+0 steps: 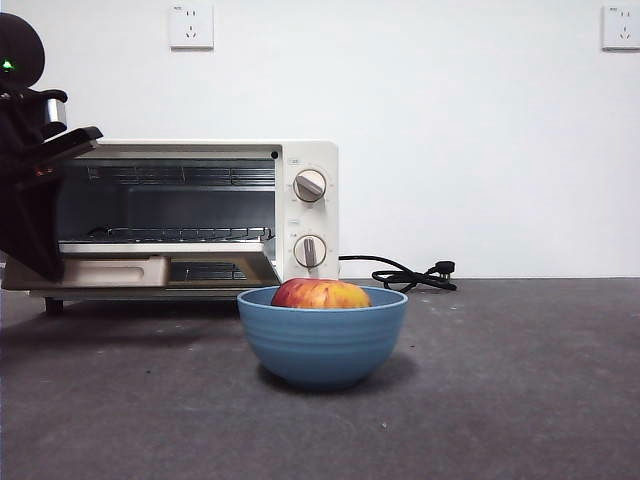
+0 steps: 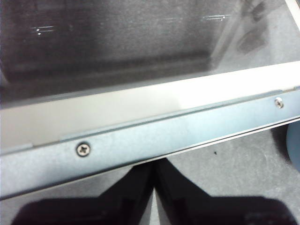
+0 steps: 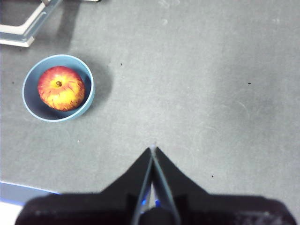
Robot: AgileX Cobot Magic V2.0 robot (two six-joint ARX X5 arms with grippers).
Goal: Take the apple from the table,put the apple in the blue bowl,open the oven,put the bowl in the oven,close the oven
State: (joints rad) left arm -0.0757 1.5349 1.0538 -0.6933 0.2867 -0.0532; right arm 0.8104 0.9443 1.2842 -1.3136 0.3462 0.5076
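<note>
1. Apple [image 1: 321, 294] seated in the blue bowl [image 1: 322, 336], front view: only its top showing over the rim, so first two steps judged done. Bowl parked on the worktop [image 1: 520, 400] just ahead of the oven [image 1: 200, 215], at about 5 o'clock from the open cavity. Door [image 1: 140, 271] dropped only partway, racks exposed, apparently to clear a way in. Dark arm at 9 o'clock, over the door's far end; left tool [image 1: 45, 165] itself hard to pick out there. Wide bare worktop from 3 to 6 o'clock; black cord [image 1: 405, 274] lying at 3 o'clock of the oven, behind the bowl, out of the likely path.

2. Left wrist view: left tool [image 2: 152, 176] with jaw tips together, reaching under the door's metal edge strip [image 2: 154, 136] with its two screws. Glass pane beyond, worktop dim through it. No handle between the jaws, so judged not gripping the door. Sliver of blue at 3 o'clock, probably the bowl.

3. Right wrist view: right tool [image 3: 153, 154] pressed together, empty, hovering over bare worktop [image 3: 211, 70]. Bowl [image 3: 58, 87] with apple [image 3: 61, 88] at 10 o'clock, well apart from the tips. Corner of the open door [image 3: 26, 28] at 11 o'clock, near the bowl. Plenty of room around the rim for a grip; lowered door edge the one thing to lift over on the way in.
</note>
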